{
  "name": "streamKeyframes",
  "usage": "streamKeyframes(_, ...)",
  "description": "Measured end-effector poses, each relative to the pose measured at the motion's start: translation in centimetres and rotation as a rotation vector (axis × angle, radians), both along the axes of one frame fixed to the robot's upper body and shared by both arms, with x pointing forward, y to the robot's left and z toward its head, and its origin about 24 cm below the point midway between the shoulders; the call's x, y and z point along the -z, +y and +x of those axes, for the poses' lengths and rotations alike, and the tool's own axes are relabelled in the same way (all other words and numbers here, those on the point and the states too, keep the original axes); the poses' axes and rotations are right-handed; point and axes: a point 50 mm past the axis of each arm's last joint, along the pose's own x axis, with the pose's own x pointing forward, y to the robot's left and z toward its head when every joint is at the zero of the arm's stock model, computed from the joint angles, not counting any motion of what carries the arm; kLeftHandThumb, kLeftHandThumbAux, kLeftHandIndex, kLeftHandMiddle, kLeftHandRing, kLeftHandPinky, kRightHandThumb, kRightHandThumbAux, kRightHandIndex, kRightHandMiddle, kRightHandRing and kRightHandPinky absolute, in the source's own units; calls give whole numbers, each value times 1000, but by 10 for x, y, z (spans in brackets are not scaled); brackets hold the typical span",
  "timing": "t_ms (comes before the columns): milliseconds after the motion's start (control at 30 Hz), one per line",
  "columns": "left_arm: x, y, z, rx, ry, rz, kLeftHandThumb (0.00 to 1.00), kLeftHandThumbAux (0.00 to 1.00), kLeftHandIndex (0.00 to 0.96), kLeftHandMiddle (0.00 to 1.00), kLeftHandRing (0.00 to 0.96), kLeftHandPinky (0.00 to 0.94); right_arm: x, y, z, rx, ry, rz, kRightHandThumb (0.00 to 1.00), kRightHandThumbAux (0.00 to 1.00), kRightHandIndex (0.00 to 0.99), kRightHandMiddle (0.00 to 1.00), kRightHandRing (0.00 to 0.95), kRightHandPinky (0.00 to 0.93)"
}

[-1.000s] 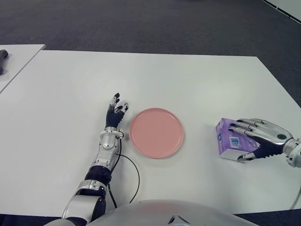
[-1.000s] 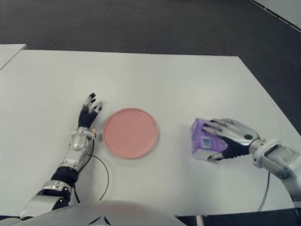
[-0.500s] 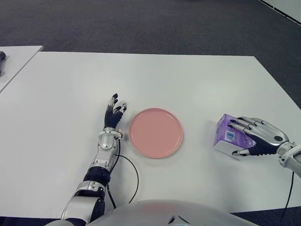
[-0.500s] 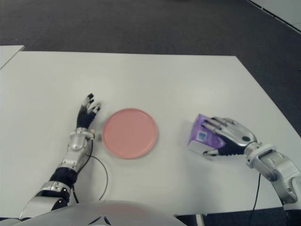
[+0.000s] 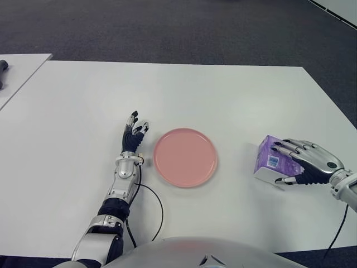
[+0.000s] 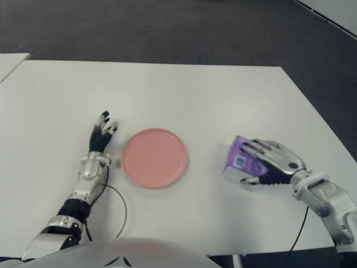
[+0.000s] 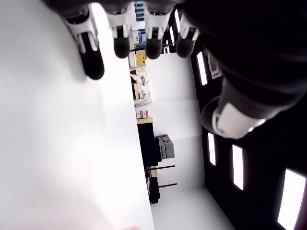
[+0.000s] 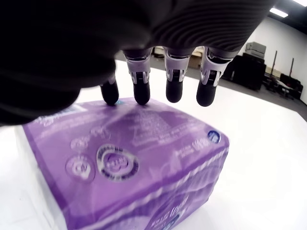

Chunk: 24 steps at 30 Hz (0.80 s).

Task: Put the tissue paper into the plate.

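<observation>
A purple tissue pack (image 5: 269, 160) sits flat at the right of the white table (image 5: 223, 95). My right hand (image 5: 287, 165) covers it. The fingers (image 8: 173, 84) lie across its top and the thumb (image 5: 285, 180) presses its near side, so the hand is shut on the pack. The round pink plate (image 5: 185, 156) is in the middle of the table, a hand's width left of the pack, with nothing in it. My left hand (image 5: 134, 135) shows just left of the plate, fingers stretched out and holding nothing.
A black cable (image 5: 159, 209) loops on the table near my left forearm. A second white table (image 5: 19, 70) stands at the far left with a dark object (image 5: 3, 70) on it. Dark carpet (image 5: 184, 28) lies beyond the far edge.
Over the last second my right hand turned the tissue pack a little on the table. Since half a second ago almost nothing has moved. The left hand stayed put.
</observation>
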Motion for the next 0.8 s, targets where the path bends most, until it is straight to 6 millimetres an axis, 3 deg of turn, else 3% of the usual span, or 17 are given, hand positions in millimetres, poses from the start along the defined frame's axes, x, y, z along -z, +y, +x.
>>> streamKeyframes(800, -1, 3, 1, -14, 14, 1, 2, 612, 0, 0, 0, 0, -6, 11, -4, 8, -1, 22, 341, 228, 0, 0, 0, 0)
